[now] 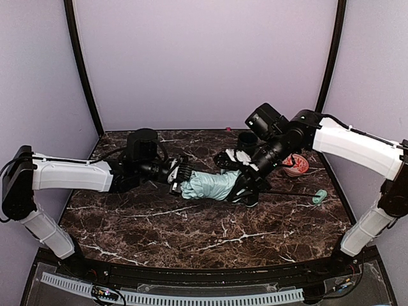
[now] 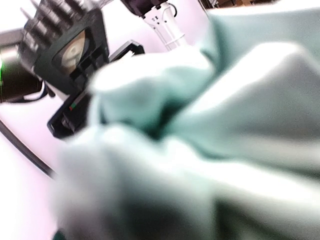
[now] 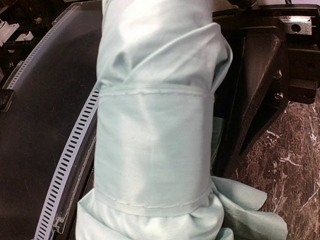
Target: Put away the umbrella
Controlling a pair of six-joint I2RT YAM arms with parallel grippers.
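The umbrella [image 1: 213, 185] is held folded above the marble table, its pale mint canopy bunched between both grippers. Its thin black shaft [image 1: 287, 192] runs right to the small mint handle [image 1: 319, 197]. My left gripper [image 1: 180, 181] is at the canopy's left end; in the left wrist view blurred mint fabric [image 2: 225, 125] fills the frame and hides my fingers. My right gripper [image 1: 245, 186] is closed around the canopy's right end. In the right wrist view the rolled canopy [image 3: 155, 150] has a smooth seamed band around it, with a black finger [image 3: 232, 100] beside it.
A dark cup [image 1: 247, 139] stands at the back, behind the right wrist. A red and white round object [image 1: 296, 166] lies at the right. The table's slotted front rail [image 1: 178, 296] runs along the near edge. Purple walls enclose the back and sides.
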